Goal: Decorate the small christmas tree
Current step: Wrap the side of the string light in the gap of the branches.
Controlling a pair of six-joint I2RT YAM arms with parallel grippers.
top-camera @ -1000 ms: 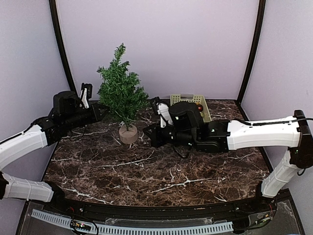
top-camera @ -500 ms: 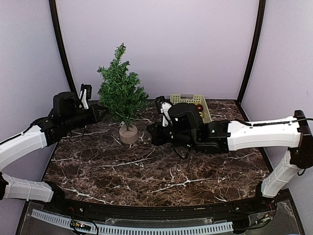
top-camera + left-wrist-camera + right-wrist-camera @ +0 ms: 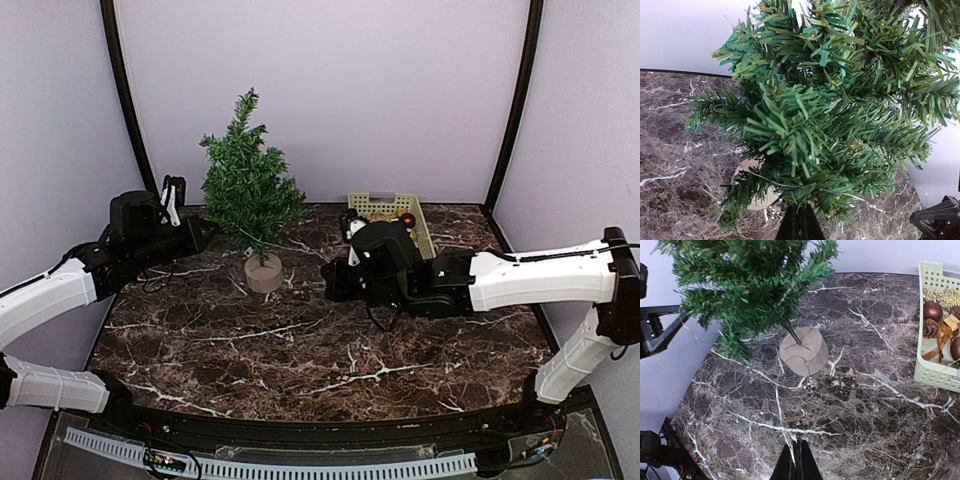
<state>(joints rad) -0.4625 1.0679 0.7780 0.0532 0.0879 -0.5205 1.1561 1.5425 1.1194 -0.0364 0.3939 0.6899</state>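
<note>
Tree: small dark-green bristly christmas tree (image 3: 248,190), tan stump base, upright, upper left of dark marbled counter (image 3: 300,340).
Left gripper (image 3: 800,226): jaws closed at lower foliage; hold unclear.
Right gripper (image 3: 794,462): jaws closed, empty, mid-frame.

You have a dark, white-veined marble desk (image 3: 300,350) carrying the tree (image 3: 248,190) on its round tan base (image 3: 263,274) at the back left and, well apart to its right, a pale basket (image 3: 935,375) of ornaments (image 3: 932,311).
</note>
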